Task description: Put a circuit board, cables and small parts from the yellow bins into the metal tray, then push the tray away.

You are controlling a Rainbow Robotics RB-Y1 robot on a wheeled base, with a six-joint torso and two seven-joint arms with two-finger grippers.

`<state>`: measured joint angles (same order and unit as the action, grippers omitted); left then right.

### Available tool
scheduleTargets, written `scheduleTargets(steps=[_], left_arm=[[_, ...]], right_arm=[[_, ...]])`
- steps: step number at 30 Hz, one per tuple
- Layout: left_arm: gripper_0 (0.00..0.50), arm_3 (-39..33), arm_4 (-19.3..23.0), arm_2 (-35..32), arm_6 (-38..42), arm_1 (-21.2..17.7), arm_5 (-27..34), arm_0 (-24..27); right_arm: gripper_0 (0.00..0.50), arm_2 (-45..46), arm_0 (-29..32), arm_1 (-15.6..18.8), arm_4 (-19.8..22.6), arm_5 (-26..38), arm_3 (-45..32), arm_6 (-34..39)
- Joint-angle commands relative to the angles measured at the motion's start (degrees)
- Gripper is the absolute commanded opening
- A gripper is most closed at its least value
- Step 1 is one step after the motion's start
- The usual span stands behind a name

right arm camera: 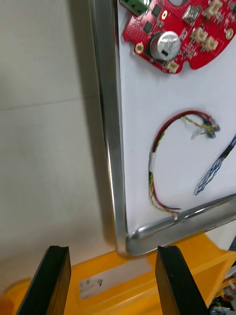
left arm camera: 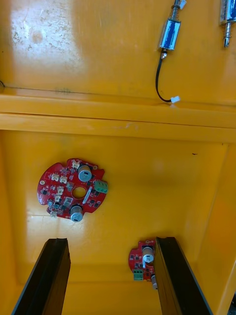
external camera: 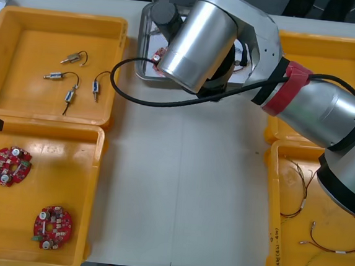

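Nearest the robot on its left, the near left bin (external camera: 96,188) holds two spare circuit boards (external camera: 10,166). The left pincer (left arm camera: 110,241) hangs over them released, with nothing between its fingers, well placed to reach this bin or the next one out. Across the worktop (external camera: 179,189), the near right bin (external camera: 271,203) has thin cables (external camera: 296,193) loose on its floor. Farther out on the left, the far left bin (external camera: 117,72) carries four small metal parts (external camera: 72,92), each with a short lead; judging by the task, these are spares. Farthest, between the bins, sits the tray (right arm camera: 110,123), white inside, with the right arm reaching across above it. The right pincer (right arm camera: 112,248) hovers released and empty just off the tray's corner, short of the rim of a yellow bin (right arm camera: 147,285). Inside the tray lie a board (right arm camera: 177,34), a red and yellow cable (right arm camera: 155,162) curled beside it, and a blue and white cable (right arm camera: 214,167) near the rim, all free of any grip, so the tray looks nearly ready to push.
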<state>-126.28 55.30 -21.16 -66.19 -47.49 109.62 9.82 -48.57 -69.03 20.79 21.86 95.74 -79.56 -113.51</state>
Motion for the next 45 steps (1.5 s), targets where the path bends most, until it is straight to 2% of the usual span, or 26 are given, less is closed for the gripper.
scheduleTargets(steps=[1,9,16,27,36,45], left_arm=[[0.5,-1.69,0.43,0.24,2.91,-2.17,0.38,-0.76],[0.5,-1.69,0.43,0.24,2.91,-2.17,0.38,-0.76],[0.5,-1.69,0.43,0.24,2.91,-2.17,0.38,-0.76],[0.5,-1.69,0.43,0.24,2.91,-2.17,0.38,-0.76],[0.5,-1.69,0.43,0.24,2.91,-2.17,0.38,-0.76],[0.5,-1.69,0.43,0.24,2.91,-2.17,0.38,-0.76]], right_arm=[[0.5,7.0,2.32,-0.84,-1.29,5.6,-4.55,0.75],[0.5,17.72,7.86,-0.84,-2.79,14.26,-12.02,2.33],[0.5,26.68,12.52,-0.84,-5.6,14.26,-18.0,5.32],[0.5,42.77,19.02,-0.4,-5.34,14.26,-22.3,15.08],[0.5,51.56,26.67,3.55,-5.16,14.26,-27.75,15.87],[0.5,61.49,32.82,6.89,-0.85,14.26,-28.63,15.17]])
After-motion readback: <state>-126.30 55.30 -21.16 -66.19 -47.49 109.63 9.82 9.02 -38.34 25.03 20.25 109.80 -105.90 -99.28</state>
